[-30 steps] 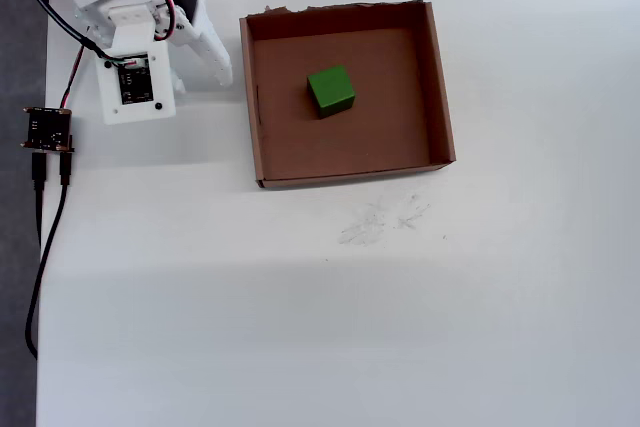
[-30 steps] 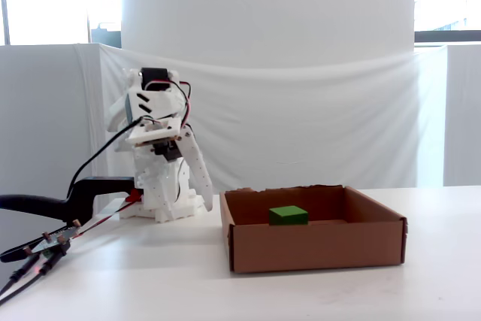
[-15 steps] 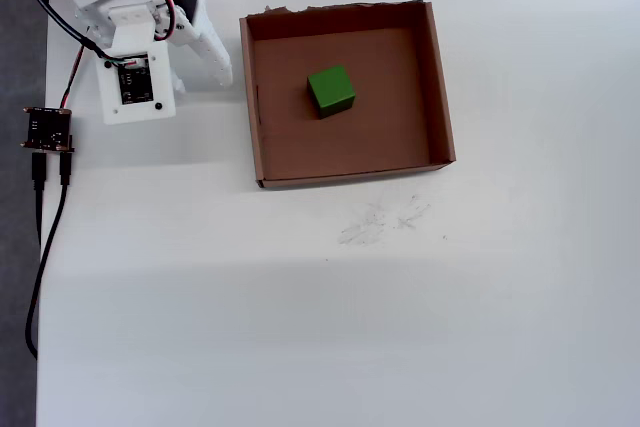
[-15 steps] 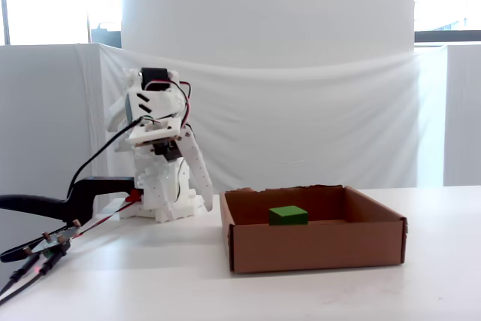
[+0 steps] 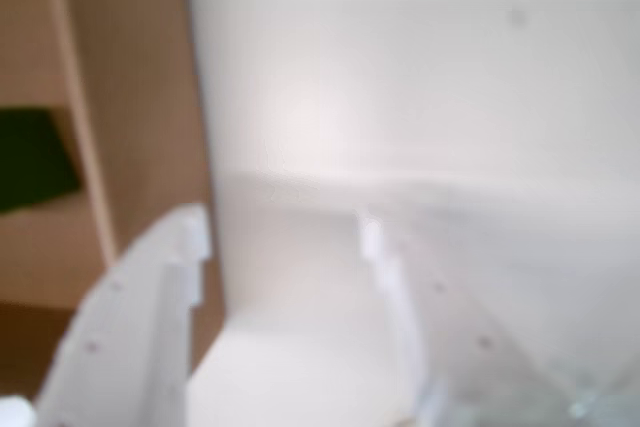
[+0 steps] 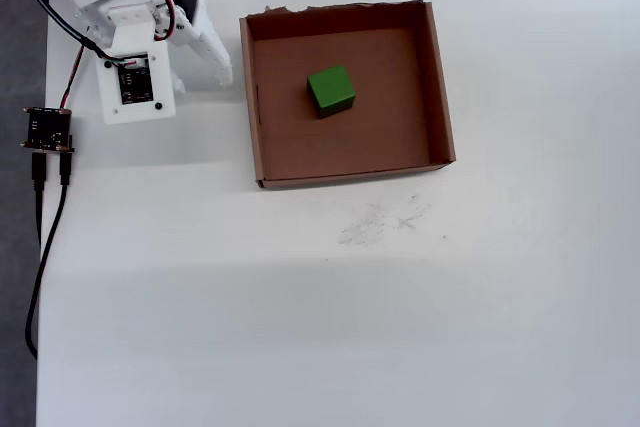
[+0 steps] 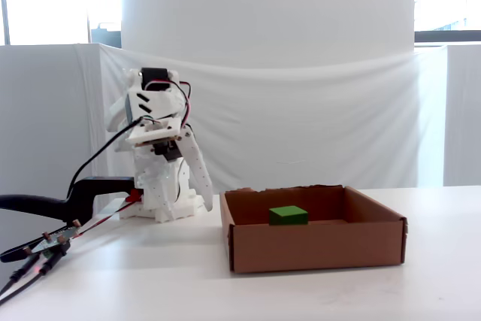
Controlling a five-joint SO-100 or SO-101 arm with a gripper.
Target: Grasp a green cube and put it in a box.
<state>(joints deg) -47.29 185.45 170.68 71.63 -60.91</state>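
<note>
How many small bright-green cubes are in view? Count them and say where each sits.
1. The small bright-green cube rests on the floor of the shallow brown cardboard box, near its middle, apart from every wall. None seems hidden.

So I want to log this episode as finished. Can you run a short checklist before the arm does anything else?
1. Green cube inside the box: ok.
2. Cube resting flat on the box floor, clear of the walls: ok.
3. Pincer empty, with a gap between its fingers: ok.
4. Pincer outside the box, beside its left wall in the overhead view: ok.
5. Box upright on the table: ok.
</note>
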